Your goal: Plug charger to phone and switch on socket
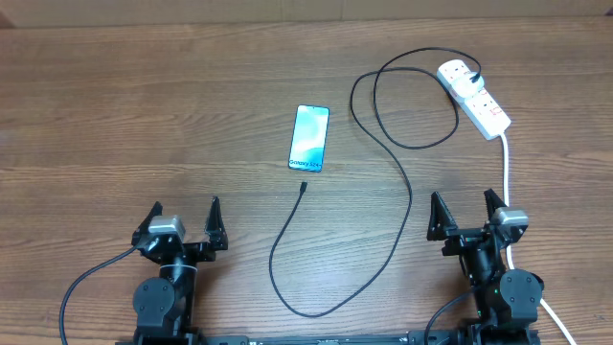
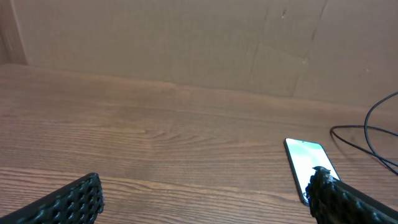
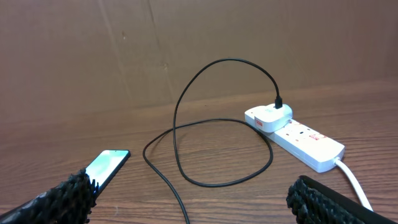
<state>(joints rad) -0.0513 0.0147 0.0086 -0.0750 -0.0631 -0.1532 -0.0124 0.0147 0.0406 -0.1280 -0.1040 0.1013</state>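
Wood-grain brown tabletop [image 1: 124, 105] meets a plain cardboard wall [image 2: 155, 37] at the far side. At the near edge, the black left gripper [image 1: 185, 213] and black right gripper [image 1: 463, 206] both stand with jaws spread wide, holding nothing.

A slim rectangular phone [image 1: 308, 138] with a lit light-blue screen lies flat ahead, nearer the left gripper. Just short of its near end, apart from it, rests the small black connector tip [image 1: 303, 188] of the long thin black charger cable [image 1: 410, 201]. That cable loops toward the near edge, then away to a white plug [image 1: 457, 72] seated in the white oblong power strip [image 1: 482, 103] with red switches — far right. Its thick white cord [image 1: 506, 163] runs past the right gripper.
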